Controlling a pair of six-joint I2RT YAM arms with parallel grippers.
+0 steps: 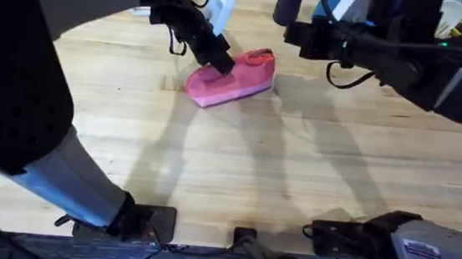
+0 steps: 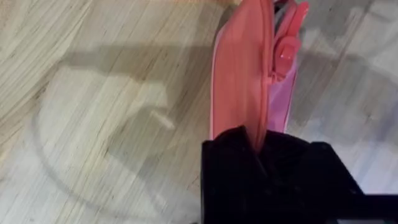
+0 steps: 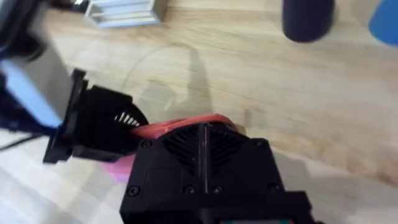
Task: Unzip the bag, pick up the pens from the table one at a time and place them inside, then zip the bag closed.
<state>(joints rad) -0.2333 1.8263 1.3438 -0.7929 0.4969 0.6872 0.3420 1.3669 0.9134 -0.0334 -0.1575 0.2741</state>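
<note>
The pink bag (image 1: 228, 81) lies on the table (image 1: 236, 163) at the back middle. My left gripper (image 1: 218, 60) is shut on the fabric at the bag's left end. In the left wrist view its black fingers (image 2: 249, 155) pinch that end of the bag (image 2: 239, 68). The red zipper pull (image 2: 286, 48) sits toward the far end. My right gripper (image 1: 294, 36) hangs just right of the bag's other end, and a strip of the bag (image 3: 186, 127) shows beyond its black body. The pens are out of view.
A dark cylinder (image 3: 308, 18), a blue object (image 3: 385, 18) and a clear plastic box (image 3: 121, 11) stand along the table's far edge behind the bag. Bare wood stretches from the bag to the arm bases (image 1: 147, 221).
</note>
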